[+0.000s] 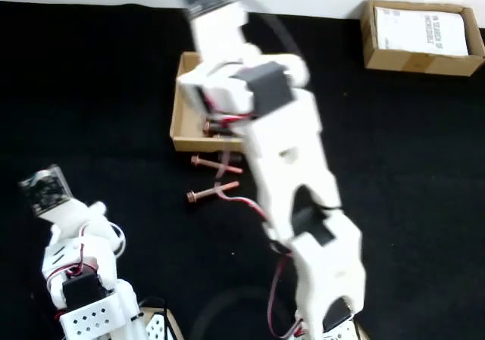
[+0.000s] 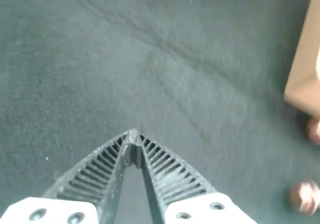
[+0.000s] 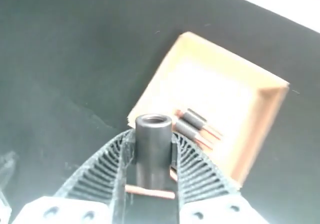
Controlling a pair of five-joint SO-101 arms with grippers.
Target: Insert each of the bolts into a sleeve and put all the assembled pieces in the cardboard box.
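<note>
Dark grey sleeve (image 3: 152, 146), copper-coloured bolts (image 1: 216, 163), tan cardboard box (image 3: 215, 79) (pale inside), black table (image 1: 394, 166), white arms (image 1: 292, 151).

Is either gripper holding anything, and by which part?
The right gripper holds a sleeve by its sides between the fingers; the left gripper is shut, empty.

It looked like a robotics lab bench: a table (image 1: 409, 204) draped in black cloth, a white left arm (image 1: 83, 279) and right arm (image 1: 292, 158) with exposed servo wires along its near edge, and a cardboard box (image 1: 180, 120) of small metal parts mid-table.
</note>
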